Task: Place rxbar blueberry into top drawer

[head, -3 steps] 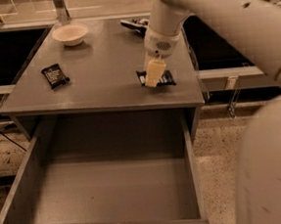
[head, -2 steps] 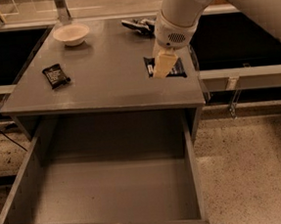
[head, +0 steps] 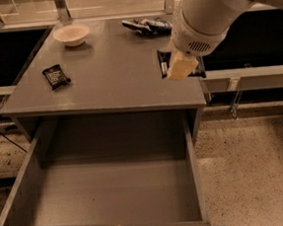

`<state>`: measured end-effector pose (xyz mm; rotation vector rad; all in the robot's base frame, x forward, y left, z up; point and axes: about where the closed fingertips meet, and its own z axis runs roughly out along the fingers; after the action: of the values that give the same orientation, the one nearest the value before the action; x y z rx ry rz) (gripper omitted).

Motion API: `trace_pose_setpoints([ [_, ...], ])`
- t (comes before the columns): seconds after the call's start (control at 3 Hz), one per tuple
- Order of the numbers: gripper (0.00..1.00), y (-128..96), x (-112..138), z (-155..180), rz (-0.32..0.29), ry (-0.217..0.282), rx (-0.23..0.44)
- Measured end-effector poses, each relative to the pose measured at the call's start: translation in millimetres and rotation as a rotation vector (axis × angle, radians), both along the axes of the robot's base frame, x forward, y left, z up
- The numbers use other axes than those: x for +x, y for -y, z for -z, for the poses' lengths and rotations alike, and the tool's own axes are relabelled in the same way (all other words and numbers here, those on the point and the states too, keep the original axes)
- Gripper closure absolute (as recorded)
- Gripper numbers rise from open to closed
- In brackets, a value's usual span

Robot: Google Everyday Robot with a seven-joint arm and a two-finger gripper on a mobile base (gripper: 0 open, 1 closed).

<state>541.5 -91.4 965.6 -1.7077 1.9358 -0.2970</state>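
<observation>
You see only the left strip and lower right corner of the dark navy flat snack bar (head: 162, 62). The cream gripper (head: 181, 66) holds it, covering its middle. The open grey wood-grain drawer (head: 114, 191) loses its front wall at the bottom edge.

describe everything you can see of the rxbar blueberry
The rxbar blueberry is a small flat bar in a dark wrapper with white lettering, held above the grey cabinet top near its right edge. The gripper holds it and hides its middle. It is not yet in the open top drawer.
</observation>
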Motion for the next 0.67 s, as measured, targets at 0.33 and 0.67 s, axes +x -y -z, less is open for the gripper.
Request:
trace_pose_setpoints([
  [0.33, 1.00, 11, -29, 25, 0.004, -0.050, 0.002],
  [0.67, 1.00, 8, -42, 32, -0.008, -0.062, 0.011],
])
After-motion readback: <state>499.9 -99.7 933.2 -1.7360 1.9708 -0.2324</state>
